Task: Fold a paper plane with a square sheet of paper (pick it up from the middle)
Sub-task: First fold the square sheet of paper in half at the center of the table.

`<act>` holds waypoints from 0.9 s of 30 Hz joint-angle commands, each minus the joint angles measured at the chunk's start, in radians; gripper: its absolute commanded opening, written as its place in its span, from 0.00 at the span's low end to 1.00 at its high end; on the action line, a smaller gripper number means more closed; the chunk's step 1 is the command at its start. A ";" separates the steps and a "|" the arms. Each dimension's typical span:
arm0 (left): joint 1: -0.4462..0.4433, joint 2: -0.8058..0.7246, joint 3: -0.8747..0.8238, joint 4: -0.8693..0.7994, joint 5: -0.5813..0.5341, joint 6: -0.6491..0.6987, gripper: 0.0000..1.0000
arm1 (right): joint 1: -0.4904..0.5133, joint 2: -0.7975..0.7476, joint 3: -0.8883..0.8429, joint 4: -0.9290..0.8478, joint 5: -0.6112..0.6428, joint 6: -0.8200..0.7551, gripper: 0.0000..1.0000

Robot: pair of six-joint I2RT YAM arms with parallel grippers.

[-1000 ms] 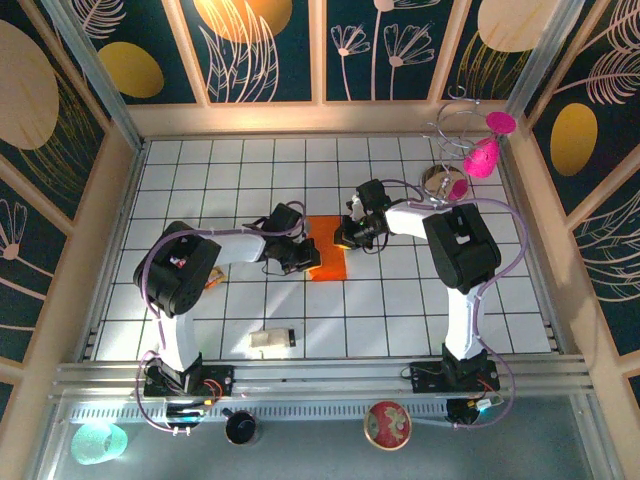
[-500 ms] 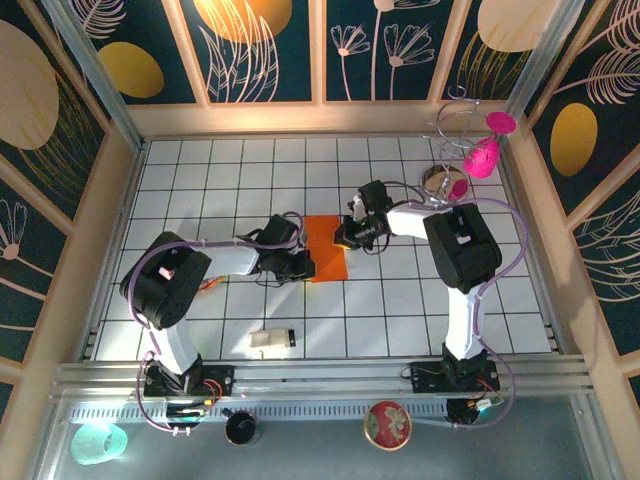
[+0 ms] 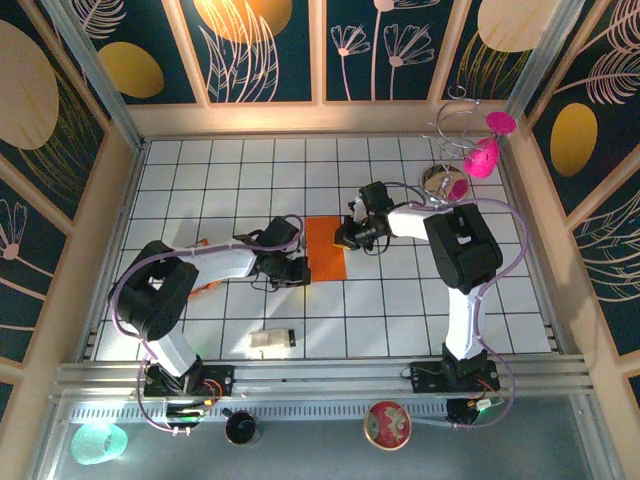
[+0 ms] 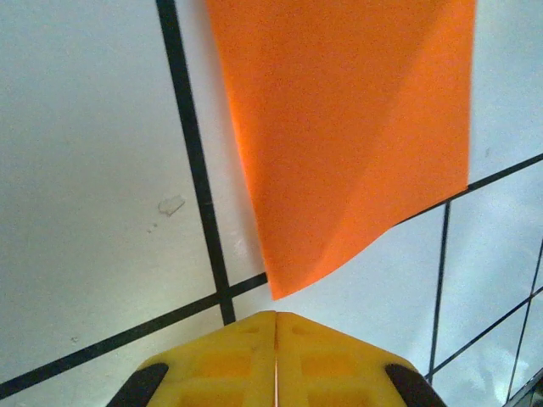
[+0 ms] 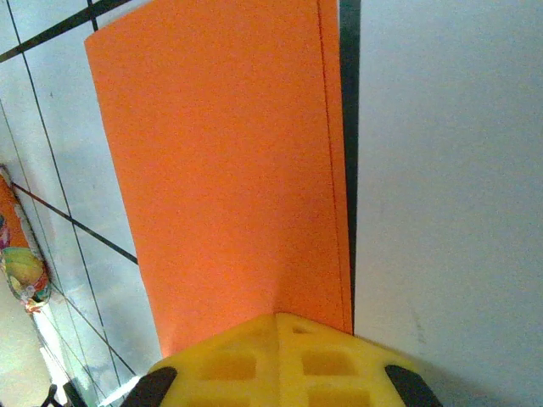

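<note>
The folded bright orange square sheet of paper [image 3: 326, 248] lay flat mid-table, one doubled edge along a black grout line; bare white tiled table [image 3: 400, 300] lay open all round; the right gripper [image 5: 276, 318], fingers together, pressed its right edge; the left gripper [image 4: 276, 315], likewise closed, reached low, just short of the near corner.

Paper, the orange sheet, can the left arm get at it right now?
Probably yes. The paper lies just ahead of the shut left gripper, with bare tile between; the right gripper sits at the opposite edge.
</note>
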 commanded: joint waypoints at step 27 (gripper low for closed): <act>0.121 0.198 0.234 0.278 0.050 -0.171 0.26 | -0.036 -0.209 0.007 -0.017 0.092 0.073 0.24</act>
